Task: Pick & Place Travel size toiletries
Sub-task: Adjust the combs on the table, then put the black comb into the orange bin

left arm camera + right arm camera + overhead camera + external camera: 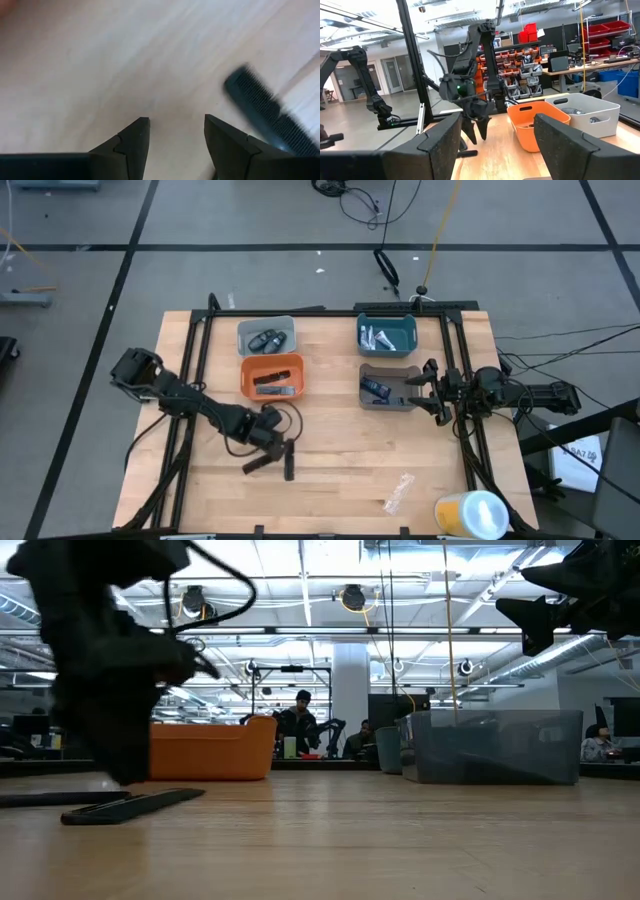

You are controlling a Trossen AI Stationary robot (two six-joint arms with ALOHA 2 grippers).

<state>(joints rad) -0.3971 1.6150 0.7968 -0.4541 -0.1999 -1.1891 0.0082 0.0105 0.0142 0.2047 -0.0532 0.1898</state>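
Observation:
Two thin black combs lie flat on the wooden table, one slanted (257, 465) and one pointing at the near edge (289, 468). My left gripper (280, 446) is open and points down just above them. In its wrist view a comb (270, 117) lies beside one fingertip of the left gripper (175, 130), not between the fingers. In the low view a comb (130, 806) lies under the left gripper (115, 765). My right gripper (432, 390) waits open in the air beside the grey bin (385, 398), which holds a dark blue tube (374, 388).
The orange bin (272, 387) holds a black stick, the pale grey bin (266, 326) holds dark oval pieces, and the teal bin (388, 348) holds white tubes. A clear wrapper (398, 492) and a yellow-and-white cylinder (470, 513) lie near the right near corner. Black frame rails (196, 370) run along both sides.

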